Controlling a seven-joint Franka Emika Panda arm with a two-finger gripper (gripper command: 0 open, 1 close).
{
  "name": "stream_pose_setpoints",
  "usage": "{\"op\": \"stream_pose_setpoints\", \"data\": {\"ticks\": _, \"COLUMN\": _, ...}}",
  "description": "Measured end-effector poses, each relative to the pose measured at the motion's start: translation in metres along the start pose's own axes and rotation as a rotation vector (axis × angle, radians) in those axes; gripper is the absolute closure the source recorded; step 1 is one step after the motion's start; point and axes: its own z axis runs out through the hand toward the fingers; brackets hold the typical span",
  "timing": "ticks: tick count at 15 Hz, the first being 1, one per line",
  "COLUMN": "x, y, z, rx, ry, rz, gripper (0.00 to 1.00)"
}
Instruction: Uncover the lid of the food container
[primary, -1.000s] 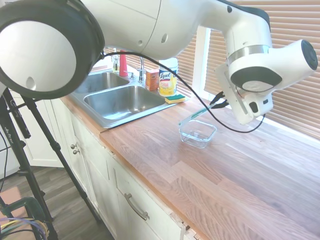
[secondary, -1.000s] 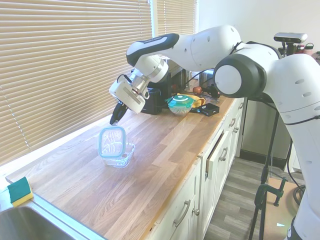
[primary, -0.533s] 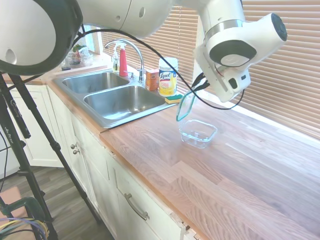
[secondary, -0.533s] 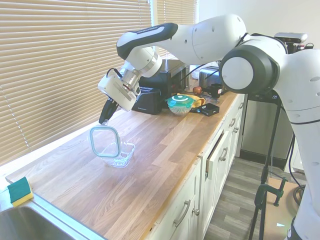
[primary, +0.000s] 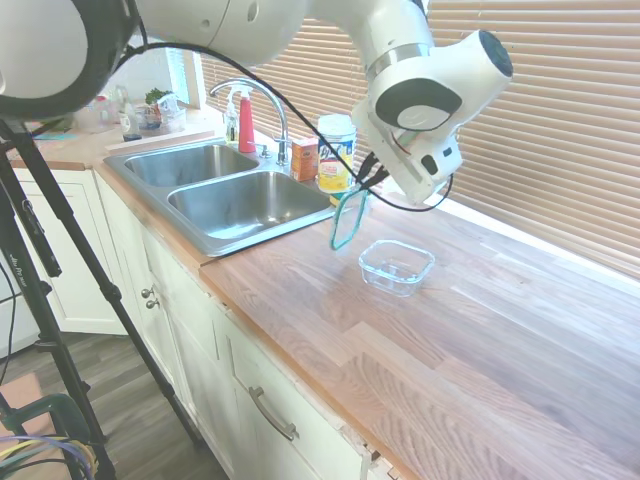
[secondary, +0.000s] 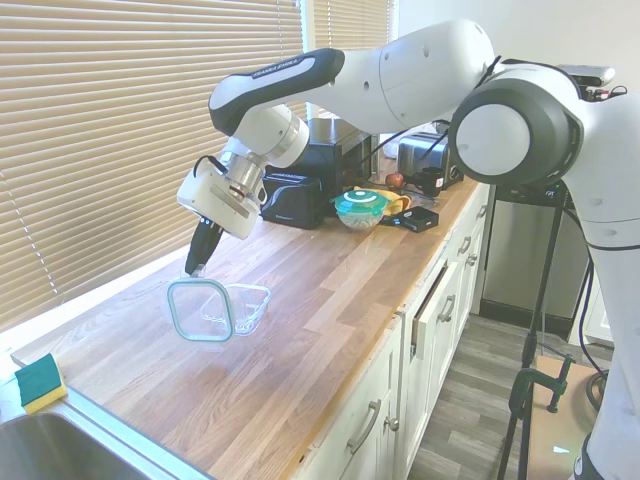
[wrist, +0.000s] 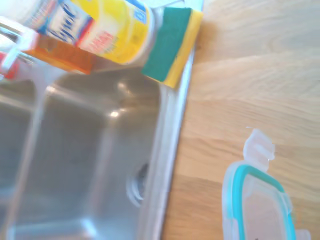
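Kitchen worktop (primary: 480, 330) of pale wood runs from a steel sink (primary: 240, 200) to a window with closed blinds. On it the food container (primary: 396, 267) stands open and upright. The lid (secondary: 200, 310) is already off, hanging on edge in the air just beside the container, on its sink side. The pincer (secondary: 197, 262) is closed on the lid's top rim. To finish well, I think the arm should lower the lid onto bare wood between container and sink, tilting it flat before the fingers let go, so it does not drop. It must stay away from the sponge (primary: 349, 197) and the yellow canister (primary: 335, 152).
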Motion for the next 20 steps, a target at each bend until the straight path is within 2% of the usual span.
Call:
{"op": "stream_pose_setpoints", "data": {"ticks": 6, "x": -0.081, "y": -0.018, "z": 0.046, "rx": -0.143, "ry": 0.214, "rz": -0.199, "gripper": 1.0}}
{"op": "stream_pose_setpoints", "data": {"ticks": 8, "x": -0.104, "y": -0.011, "z": 0.068, "rx": -0.187, "ry": 0.26, "rz": -0.259, "gripper": 1.0}}
{"op": "stream_pose_setpoints", "data": {"ticks": 13, "x": -0.156, "y": 0.017, "z": 0.129, "rx": -0.284, "ry": 0.292, "rz": -0.389, "gripper": 1.0}}
{"op": "stream_pose_setpoints", "data": {"ticks": 16, "x": -0.173, "y": 0.027, "z": 0.155, "rx": -0.315, "ry": 0.301, "rz": -0.419, "gripper": 1.0}}
{"op": "stream_pose_setpoints", "data": {"ticks": 20, "x": -0.183, "y": 0.04, "z": 0.178, "rx": -0.374, "ry": 0.283, "rz": -0.42, "gripper": 1.0}}
